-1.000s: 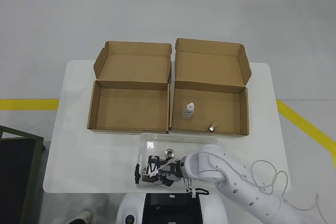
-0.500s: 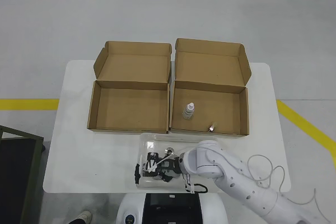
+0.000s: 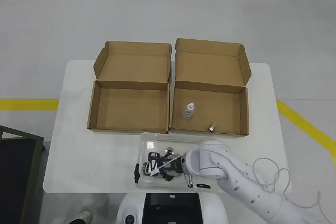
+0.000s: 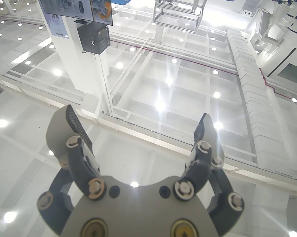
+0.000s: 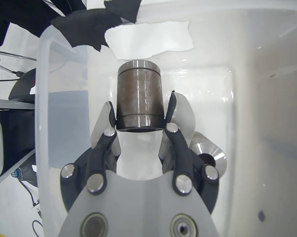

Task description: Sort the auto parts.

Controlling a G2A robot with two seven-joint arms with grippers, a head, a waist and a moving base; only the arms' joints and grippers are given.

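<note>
Pick step. Our right gripper point(image 5: 141, 108) is clamped on the dark steel sleeve point(image 5: 138, 89), which sits between its fingers, low inside the clear bin point(image 5: 249, 25). A silver cone point(image 5: 209, 152) lies just beside one finger. Our left gripper point(image 4: 138, 129) is spread and empty. Next, we judge: lift straight clear of the bin wall, then carry the sleeve to a cardboard box point(image 3: 224, 106).

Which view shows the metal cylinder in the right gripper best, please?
The right wrist view: the metal cylinder sits close up between the right gripper's fingers. In the top view it is too small to tell; the left wrist view faces the ceiling.
</note>
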